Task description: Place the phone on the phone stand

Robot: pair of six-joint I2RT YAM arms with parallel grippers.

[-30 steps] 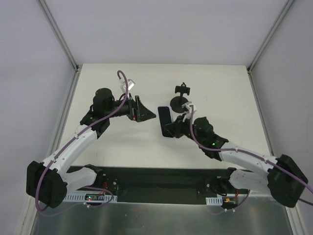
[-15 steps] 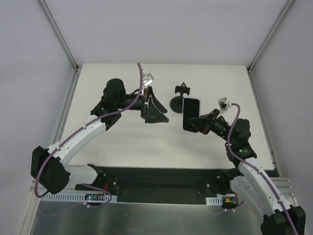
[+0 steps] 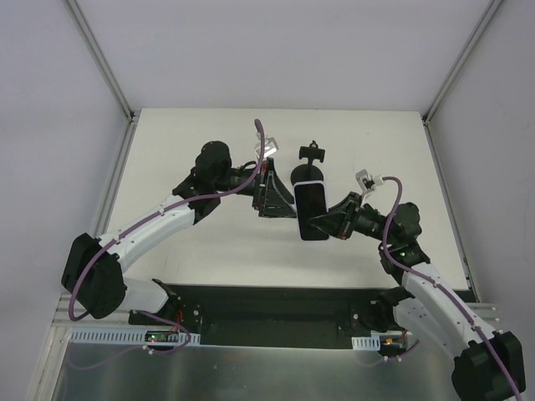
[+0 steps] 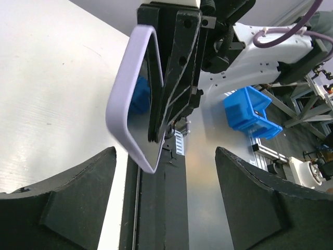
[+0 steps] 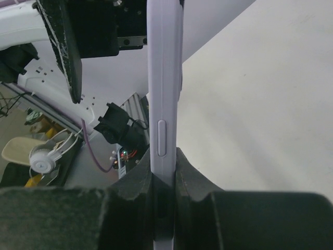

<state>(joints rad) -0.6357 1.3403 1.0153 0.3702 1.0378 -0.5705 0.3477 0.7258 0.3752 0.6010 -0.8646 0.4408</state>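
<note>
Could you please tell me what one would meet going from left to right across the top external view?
left gripper, open → phone → right gripper, shut on the phone. The phone stand overlaps the phone, so it is left out.

The top camera sits high behind the arm bases, which lie at 6 o'clock. It looks down toward the far edge of the table at 12 and takes in everything from afar. The left wrist camera looks out close through the left gripper at the phone. The right wrist camera, nearer still, sights along the phone's rim from the right gripper. All three views share the phone.
</note>
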